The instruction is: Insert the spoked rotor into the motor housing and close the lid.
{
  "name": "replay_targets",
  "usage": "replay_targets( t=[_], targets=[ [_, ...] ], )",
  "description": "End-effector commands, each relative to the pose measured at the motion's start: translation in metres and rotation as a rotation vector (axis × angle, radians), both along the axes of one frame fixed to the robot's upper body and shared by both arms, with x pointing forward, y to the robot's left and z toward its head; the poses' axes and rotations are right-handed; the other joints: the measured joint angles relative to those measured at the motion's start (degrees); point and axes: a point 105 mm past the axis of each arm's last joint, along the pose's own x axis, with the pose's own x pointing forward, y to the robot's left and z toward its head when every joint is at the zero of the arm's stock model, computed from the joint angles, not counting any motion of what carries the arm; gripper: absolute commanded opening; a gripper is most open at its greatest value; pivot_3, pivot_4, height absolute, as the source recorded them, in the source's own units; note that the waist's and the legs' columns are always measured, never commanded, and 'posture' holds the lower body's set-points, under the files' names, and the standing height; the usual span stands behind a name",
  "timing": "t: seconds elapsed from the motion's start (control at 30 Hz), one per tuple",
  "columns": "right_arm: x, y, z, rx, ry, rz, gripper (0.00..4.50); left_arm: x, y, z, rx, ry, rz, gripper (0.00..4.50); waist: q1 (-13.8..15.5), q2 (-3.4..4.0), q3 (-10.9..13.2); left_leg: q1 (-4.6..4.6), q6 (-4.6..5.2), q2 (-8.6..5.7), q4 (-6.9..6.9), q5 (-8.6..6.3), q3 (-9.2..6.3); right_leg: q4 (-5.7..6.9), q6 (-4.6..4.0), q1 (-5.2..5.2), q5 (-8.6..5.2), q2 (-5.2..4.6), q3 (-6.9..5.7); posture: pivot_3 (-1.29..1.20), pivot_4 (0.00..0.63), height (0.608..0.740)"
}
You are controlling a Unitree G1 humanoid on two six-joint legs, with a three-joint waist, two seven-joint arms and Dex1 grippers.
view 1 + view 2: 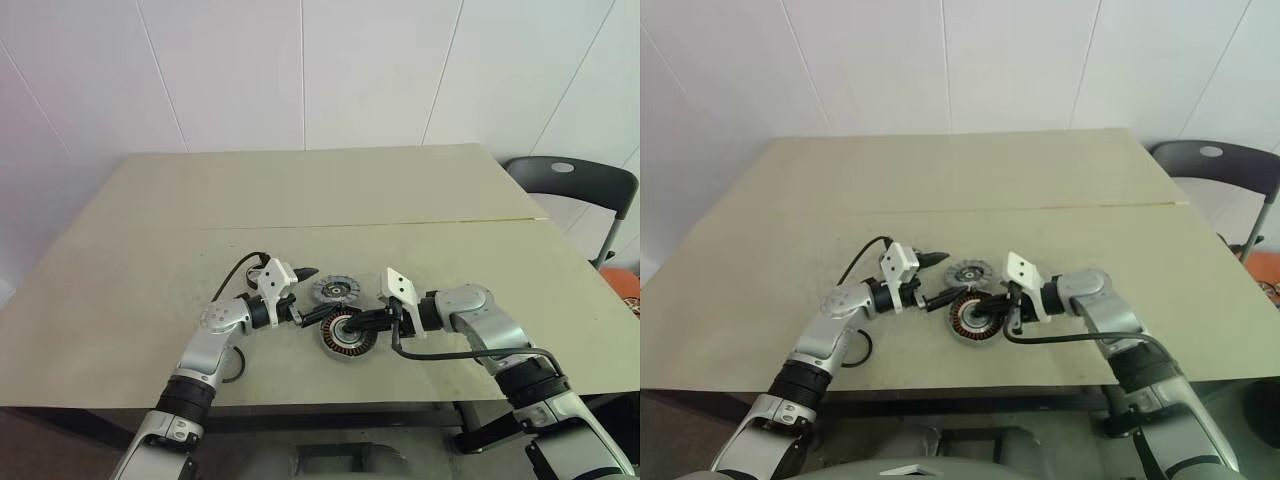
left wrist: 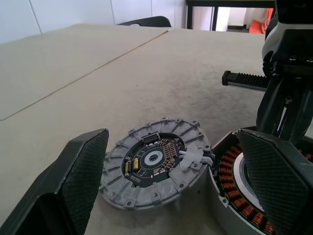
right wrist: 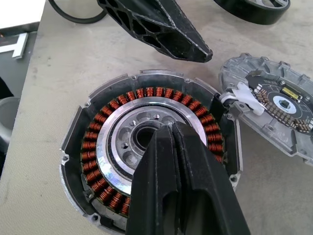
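Two pincers (image 1: 300, 296) (image 1: 352, 322) — one motor housing (image 3: 146, 147), one lid (image 3: 274, 110) — one table (image 1: 420, 190)

The motor housing (image 3: 151, 152) lies on the table (image 1: 420, 190) under the right gripper (image 3: 168, 131). The lid (image 2: 154, 169) lies just beyond it, between the left gripper's (image 2: 176, 181) fingers.

Silver-grey arm shells, black cross-hatched fingers (image 2: 83, 171), white wrist brackets, looping black cables, perhaps rubber

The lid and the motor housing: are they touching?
Yes, it appears so. In the right wrist view the lid sits right against the motor housing, its white tab overlapping the rim, and no gap shows.
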Motion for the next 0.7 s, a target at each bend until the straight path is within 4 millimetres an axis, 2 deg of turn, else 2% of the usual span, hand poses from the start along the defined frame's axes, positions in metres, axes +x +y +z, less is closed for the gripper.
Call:
replay_targets(
  t=[0.03, 0.2, 0.37, 0.5, 0.7],
  targets=[
    [-0.018, 0.006, 0.003, 0.043, 0.096, 0.078, 0.05, 0.003, -0.002, 0.01, 0.002, -0.049, -0.005, 4.5, 0.01, 0.0, 0.0, -0.05, 0.07, 0.0, -0.01, 0.04, 0.0, 0.0, 0.01, -0.07, 0.01, 0.0, 0.01, 0.0, 0.0, 0.74],
    [-0.025, 0.001, -0.002, 0.014, 0.135, 0.092, 0.05, 0.003, 0.0, 0.009, 0.007, -0.046, 0.001, 4.5, 0.01, 0.0, 0.0, -0.16, 0.1, 0.0, -0.12, 0.03, 0.0, -0.06, 0.04, -0.21, 0.03, 0.0, 0.01, 0.0, 0.0, 0.74],
    [0.008, 0.002, -0.017, -0.088, -0.034, -0.065, 0.05, 0.003, -0.001, 0.008, 0.007, -0.044, -0.001, 4.5, -0.11, -0.01, 0.0, -0.02, -0.03, 0.01, -0.04, -0.05, 0.01, -0.05, 0.01, -0.05, 0.01, 0.0, 0.0, 0.0, 0.0, 0.74],
    [0.004, 0.009, -0.014, -0.037, -0.025, -0.047, 0.05, 0.003, -0.003, 0.007, 0.01, -0.038, -0.006, 4.5, 0.23, 0.02, -0.01, 0.08, -0.04, 0.05, 0.1, -0.04, -0.01, 0.0, -0.07, 0.11, -0.02, -0.04, -0.21, 0.0, 0.0, 0.74],
    [0.01, 0.009, -0.006, -0.001, -0.051, -0.071, 0.05, 0.003, -0.004, 0.006, 0.012, -0.036, -0.008, 4.5, 0.02, 0.02, -0.01, 0.05, -0.04, 0.06, 0.16, -0.04, 0.0, -0.02, -0.01, 0.11, 0.04, -0.05, -0.21, 0.0, 0.0, 0.74]
  ],
)
